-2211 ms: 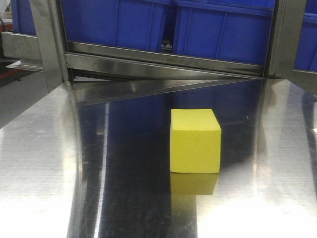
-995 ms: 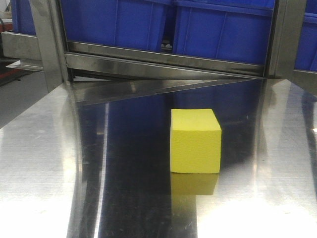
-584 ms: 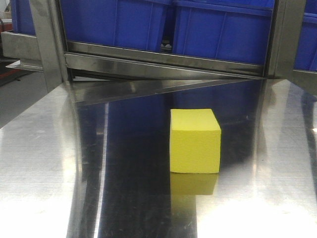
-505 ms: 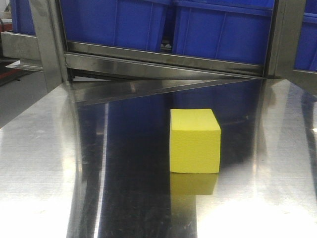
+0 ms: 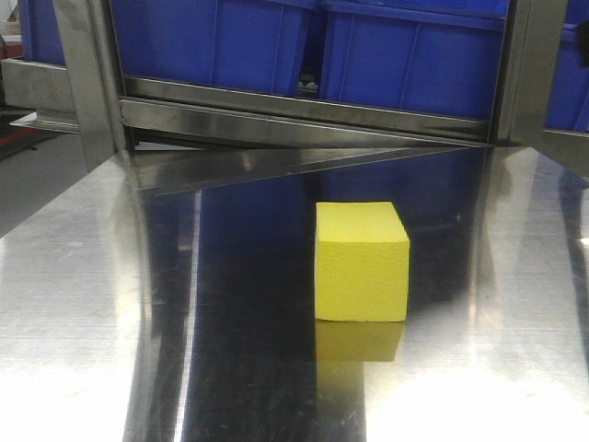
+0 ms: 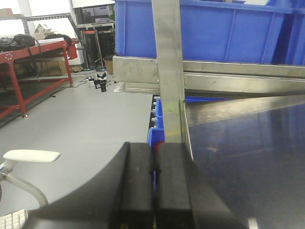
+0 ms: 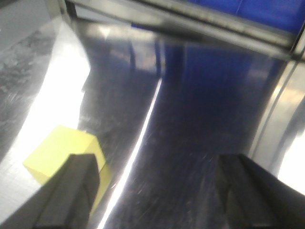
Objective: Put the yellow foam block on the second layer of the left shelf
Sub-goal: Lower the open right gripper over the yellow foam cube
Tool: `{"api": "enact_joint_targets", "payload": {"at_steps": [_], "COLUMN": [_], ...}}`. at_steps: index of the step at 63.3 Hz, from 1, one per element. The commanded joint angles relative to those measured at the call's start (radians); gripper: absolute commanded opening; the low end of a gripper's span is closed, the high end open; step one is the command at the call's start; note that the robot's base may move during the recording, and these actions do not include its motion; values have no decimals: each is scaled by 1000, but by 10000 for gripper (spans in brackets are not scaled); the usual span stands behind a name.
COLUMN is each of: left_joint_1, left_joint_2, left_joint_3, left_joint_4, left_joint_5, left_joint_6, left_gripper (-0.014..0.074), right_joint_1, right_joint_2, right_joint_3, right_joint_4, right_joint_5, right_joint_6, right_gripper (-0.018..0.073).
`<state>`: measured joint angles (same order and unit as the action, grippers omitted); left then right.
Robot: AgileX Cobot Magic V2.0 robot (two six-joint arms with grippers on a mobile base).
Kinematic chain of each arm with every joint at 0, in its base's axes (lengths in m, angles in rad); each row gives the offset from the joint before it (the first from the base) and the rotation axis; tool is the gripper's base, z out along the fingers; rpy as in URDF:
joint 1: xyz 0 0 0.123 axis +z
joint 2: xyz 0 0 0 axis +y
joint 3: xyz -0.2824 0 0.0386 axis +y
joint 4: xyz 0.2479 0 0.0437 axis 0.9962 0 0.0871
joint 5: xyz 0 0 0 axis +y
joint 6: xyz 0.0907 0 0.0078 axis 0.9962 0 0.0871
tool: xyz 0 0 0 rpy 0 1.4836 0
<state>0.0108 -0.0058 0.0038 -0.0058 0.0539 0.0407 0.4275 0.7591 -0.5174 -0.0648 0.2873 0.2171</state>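
Observation:
The yellow foam block [image 5: 363,262] stands on the shiny steel shelf surface [image 5: 83,295], a little right of centre in the front view. It also shows in the right wrist view [image 7: 59,152] at the lower left, partly behind the left finger. My right gripper [image 7: 159,191] is open and empty above the steel surface, with the block to its left, outside the jaws. My left gripper [image 6: 153,183] is shut on nothing and sits at the shelf's left edge beside a steel upright [image 6: 169,71]. Only the tip of my right gripper shows in the front view, at the upper right edge.
Blue plastic bins [image 5: 304,51] sit on the steel shelf [image 5: 304,124] above, behind the block. Steel uprights [image 5: 87,78] frame the bay on the left and right. A red frame [image 6: 35,71] and open grey floor [image 6: 86,119] lie left of the shelf.
The block and shelf look almost the same in the front view; the view has shifted by a pixel or two at most.

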Motion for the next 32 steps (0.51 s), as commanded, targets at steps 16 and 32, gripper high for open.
{"api": "enact_joint_targets", "payload": {"at_steps": [16, 32], "left_joint_1": [-4, -4], "left_joint_2": [-17, -17], "left_joint_3": [24, 24], "left_joint_4": [-5, -5], "left_joint_5": [-83, -83], "left_joint_6": [-4, -4], "left_gripper": [124, 124], "right_joint_1": [139, 238], "right_joint_2": [363, 609], "right_joint_3": [-324, -590], "right_joint_4": [-92, -131], "right_joint_5": [286, 468], "right_joint_6": [282, 543], "right_gripper": [627, 627]}}
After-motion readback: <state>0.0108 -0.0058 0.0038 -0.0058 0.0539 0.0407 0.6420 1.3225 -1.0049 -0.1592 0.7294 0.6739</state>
